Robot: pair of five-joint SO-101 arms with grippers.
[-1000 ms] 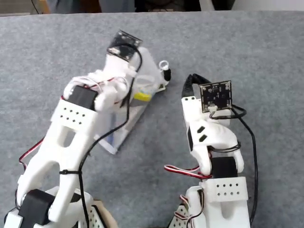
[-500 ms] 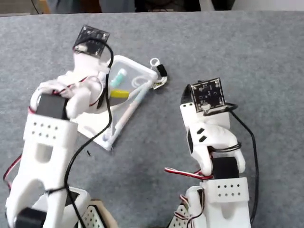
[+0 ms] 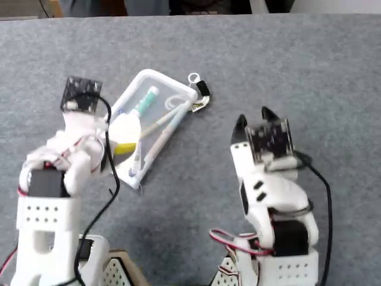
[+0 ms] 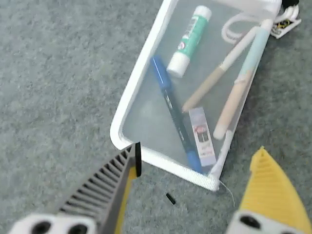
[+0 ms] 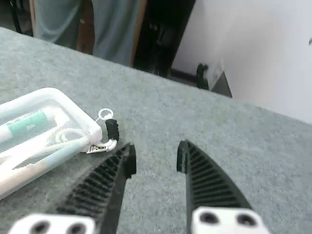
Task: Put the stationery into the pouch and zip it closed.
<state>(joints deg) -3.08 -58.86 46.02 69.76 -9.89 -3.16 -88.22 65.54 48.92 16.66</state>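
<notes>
Pouch (image 3: 159,119): lies flat and slantwise on the grey desk (image 3: 309,59), in front of the left arm. It has a clear mesh face and white edging.

Near end:
- The left fingers (image 4: 268,180) are spread wide and grip nothing. They are poised over the pouch's near short edge, one finger to either side of that end in the wrist view. Contact with the desk: cannot tell.
- A small black speck (image 4: 169,198) lies on the desk just beside the near edge.
- The right fingers (image 5: 207,183) are parted, with a gap between the tips and nothing held. They sit over bare desk, well apart from the pouch, with the tips pointing toward the far side.

Contents, all seen through the mesh, inside the pouch:
- A blue pen (image 4: 170,109) runs lengthwise, one end reaching the near edge.
- A small rectangular block (image 4: 201,135) lies just beside the blue pen, toward the near end. It looks like an eraser.
- Two pale pens, one beige (image 4: 219,80) and one peach with a light blue cap (image 4: 241,87), lie along the other long side.
- A white and green glue stick (image 4: 189,41) lies toward the far end.
- A white loop (image 4: 234,27) sits at the far end. What it is: unclear.

Far corner:
- The zip pull sticks out onto the desk, with a black tab (image 5: 112,129) and a white ring (image 5: 103,115). A small tag (image 5: 100,147) lies beside it.
- Whether the zip is shut along its whole length: cannot tell.
</notes>
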